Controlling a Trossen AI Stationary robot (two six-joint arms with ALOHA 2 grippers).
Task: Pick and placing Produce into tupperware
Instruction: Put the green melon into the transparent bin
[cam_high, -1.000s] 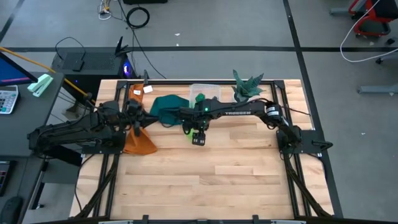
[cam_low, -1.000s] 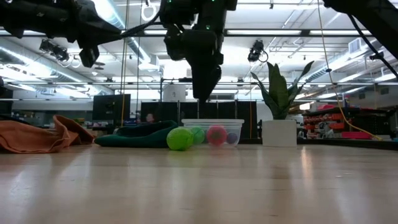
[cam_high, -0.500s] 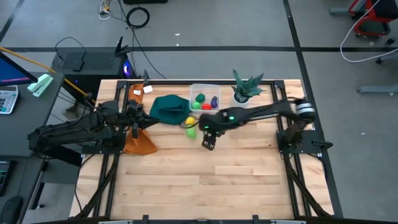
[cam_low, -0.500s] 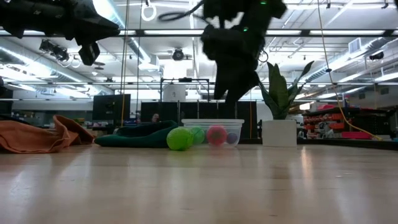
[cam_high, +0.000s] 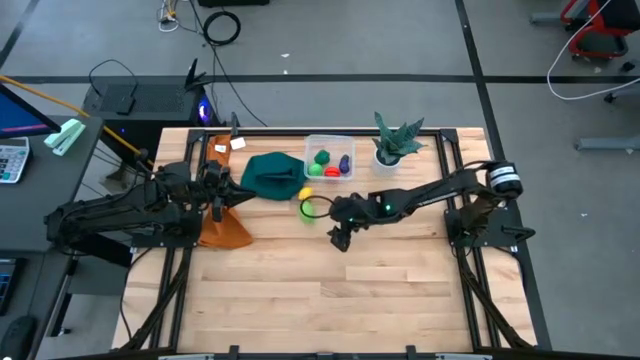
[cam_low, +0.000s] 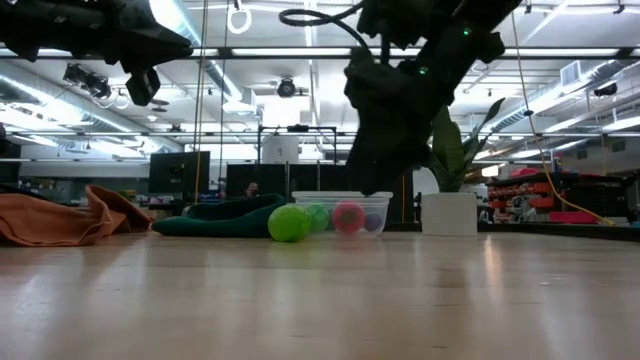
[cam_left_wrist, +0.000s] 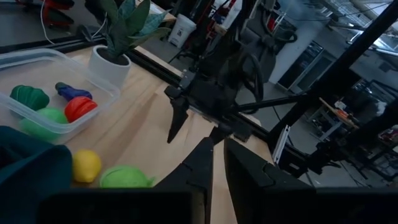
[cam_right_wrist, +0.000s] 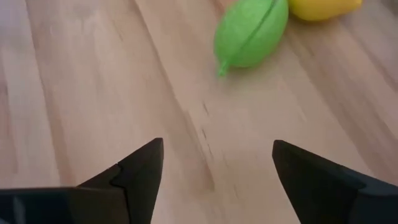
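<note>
High view: clear square plastic tupperware (cam_high: 330, 163) at the far edge of the wooden desk (cam_high: 330, 290), holding dark green, red, purple and a second green toy produce. Light green toy fruit (cam_high: 309, 209) and yellow toy fruit (cam_high: 306, 195) sit outside it on the desk, touching or nearly so, next to the dark teal folded cloth (cam_high: 268, 176). Right pincer (cam_high: 341, 238) hangs near the light green piece, on the side away from the container. Left pincer (cam_high: 219, 203) waits over the orange cloth (cam_high: 224, 230).

Low view: light green fruit (cam_low: 289, 222) lies in front of the tupperware (cam_low: 342, 212); right arm above it.

Left wrist view: left pincer (cam_left_wrist: 218, 163) clenched, nothing in it. White-potted green plant (cam_left_wrist: 121, 38) stands beside the container.

Right wrist view: right pincer (cam_right_wrist: 217, 171) released, fingers spread wide, empty; light green fruit (cam_right_wrist: 250, 33) ahead, yellow piece (cam_right_wrist: 320, 7) just past it.

Step, judged: reach for the light green fruit. To do it well, centre the fingers across its narrow width, descend until they straddle it, avoid nudging the yellow one, then close.
</note>
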